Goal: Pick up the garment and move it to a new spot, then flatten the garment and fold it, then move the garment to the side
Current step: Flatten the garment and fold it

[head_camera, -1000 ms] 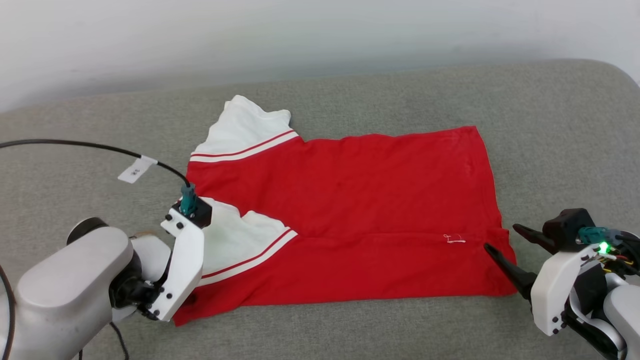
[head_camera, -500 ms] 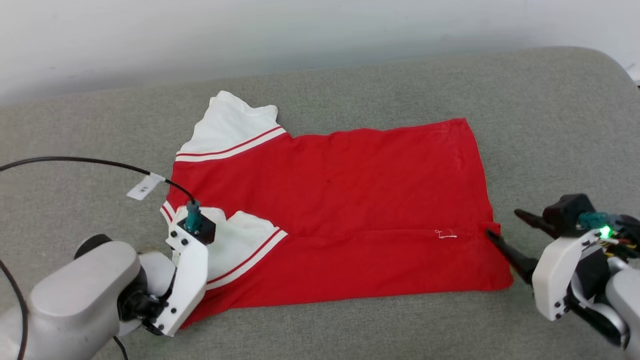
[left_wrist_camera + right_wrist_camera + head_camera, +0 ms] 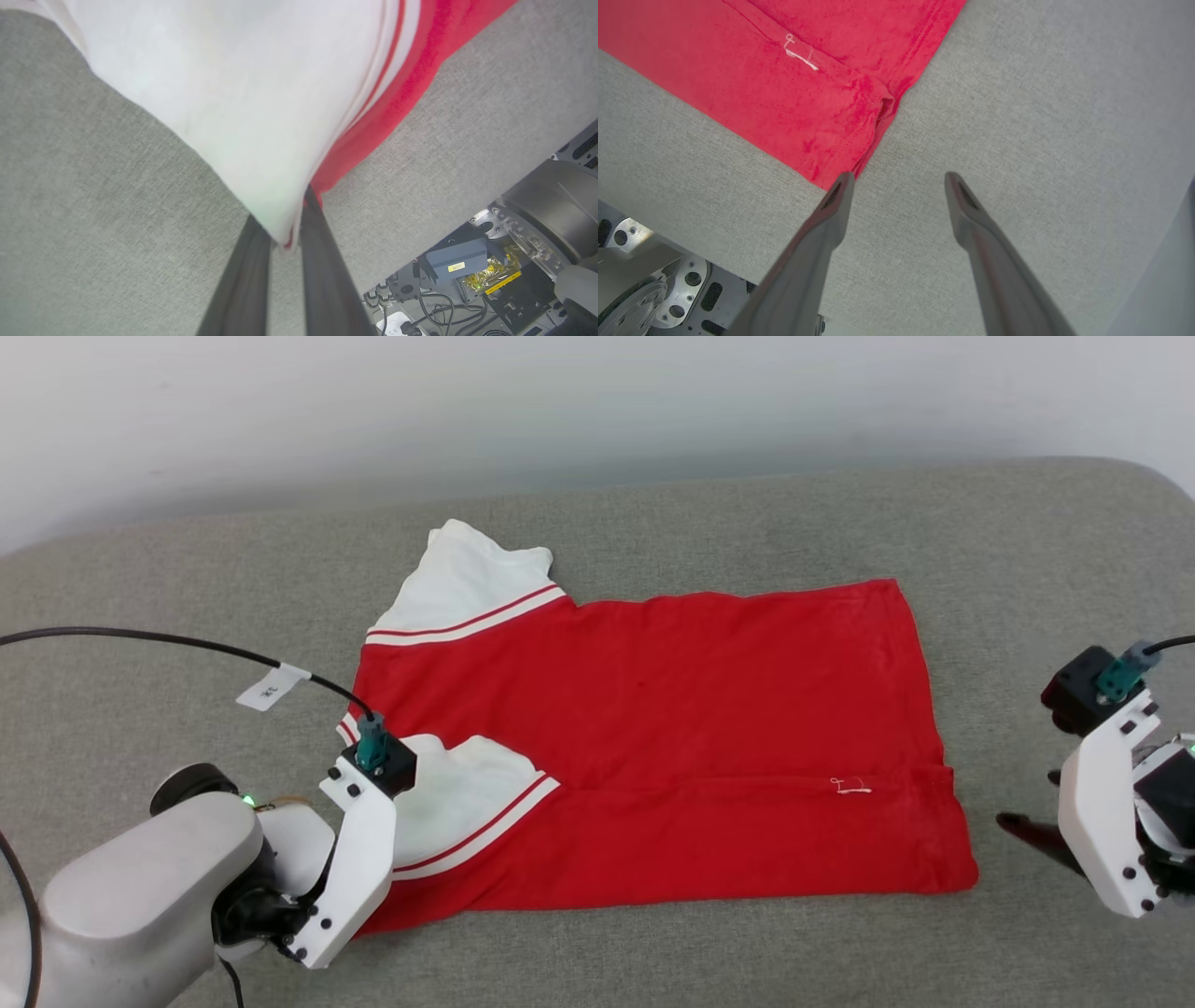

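At the far left, the left gripper (image 3: 280, 210) is holding the garment (image 3: 653, 728). Its fingers (image 3: 324, 261) are pressing together on the tip of the near white sleeve (image 3: 224, 102), and the striped trim is running just beside the bite.

The garment is lying plain-red side up across the grey padded surface (image 3: 1027, 569), with the sleeves at the left and the bottom hem at the right. The far sleeve (image 3: 467, 588) is sticking out past the shoulder, while the near one is resting on the red body. A long crease is running along the near side toward the hem, so that strip is probably lying doubled over.

The garment is looking light, limp and a little stretchy. It is likely to sag from any single pinch and to drag and bunch on the textured surface rather than slide cleanly. The stitched edges are looking like the safest places to grip, namely the sleeve trim at this end and the near hem corner (image 3: 840, 154) at the other. Lifting both ends together is likely to keep the fold line straight.

At the right, the right gripper (image 3: 899, 176) is hanging low over the surface with its fingers spread wide and holding nothing. One fingertip is sitting just beside that hem corner, so closing there is not looking likely to catch the cloth.
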Robot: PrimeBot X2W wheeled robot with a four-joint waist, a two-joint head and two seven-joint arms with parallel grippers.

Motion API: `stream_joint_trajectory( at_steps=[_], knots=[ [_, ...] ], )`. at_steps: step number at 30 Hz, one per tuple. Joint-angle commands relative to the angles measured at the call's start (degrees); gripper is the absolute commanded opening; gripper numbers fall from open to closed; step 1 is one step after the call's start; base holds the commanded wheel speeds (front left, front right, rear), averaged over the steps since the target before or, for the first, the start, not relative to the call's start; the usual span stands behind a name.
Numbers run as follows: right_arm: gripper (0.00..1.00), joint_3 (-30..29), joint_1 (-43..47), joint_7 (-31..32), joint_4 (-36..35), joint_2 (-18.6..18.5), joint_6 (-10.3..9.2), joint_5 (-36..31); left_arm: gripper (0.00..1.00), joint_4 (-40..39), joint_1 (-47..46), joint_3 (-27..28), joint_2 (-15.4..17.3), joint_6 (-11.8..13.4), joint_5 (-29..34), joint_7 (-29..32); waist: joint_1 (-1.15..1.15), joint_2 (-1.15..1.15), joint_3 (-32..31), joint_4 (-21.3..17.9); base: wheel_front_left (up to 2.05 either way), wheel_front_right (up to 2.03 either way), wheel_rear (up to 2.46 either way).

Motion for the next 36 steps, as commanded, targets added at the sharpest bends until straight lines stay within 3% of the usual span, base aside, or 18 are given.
stream_joint_trajectory(
  at_steps=[1,7,15,20,21,22,26,36],
  knots=[
    [1.00,0.56,-0.43,1.73,0.41,0.53,-0.04,0.70,0.00,-0.63,-0.94,-0.20,0.24,0.02,0.29,-0.31,0.00,0.00,0.66,0.53,0.00,0.00,0.00],
    [1.00,1.65,-0.66,5.38,4.78,4.03,-0.04,1.64,0.00,-2.58,-2.72,-0.68,-0.40,0.01,1.35,-0.31,0.00,0.00,3.05,1.95,0.00,0.00,0.00],
    [1.00,5.77,2.21,4.15,10.57,9.08,-0.03,1.62,0.00,-3.13,-4.95,-1.45,-1.47,0.01,1.94,-0.45,0.00,0.00,5.65,3.60,0.00,0.00,0.00],
    [1.00,8.45,3.05,2.38,12.38,9.97,-0.03,2.84,0.00,-2.41,-4.87,-1.76,-1.07,0.01,1.21,-1.37,0.00,0.00,6.32,3.62,0.00,0.00,0.00],
    [0.40,8.59,2.73,1.55,12.20,9.86,-0.03,2.99,0.00,-2.11,-4.63,-1.80,-1.00,0.01,1.14,-1.71,0.00,0.00,6.35,3.52,0.00,0.00,0.00],
    [0.00,8.59,2.16,0.61,11.92,9.72,-0.03,3.18,0.00,-1.75,-4.31,-1.84,-0.92,0.01,0.88,-2.02,0.00,0.00,6.30,3.38,0.00,0.00,0.00],
    [0.00,9.17,0.50,-1.91,11.20,8.19,-0.03,2.84,0.00,-0.66,-3.05,-2.04,-1.11,0.01,0.46,-2.92,0.00,0.00,5.36,3.05,0.00,0.00,0.00],
    [0.00,10.96,1.41,-7.21,4.20,-0.06,-0.04,5.69,0.00,-0.43,1.10,-2.35,-0.05,0.00,-2.34,-5.86,0.00,0.00,-0.98,2.22,0.00,0.00,0.00]
  ],
)
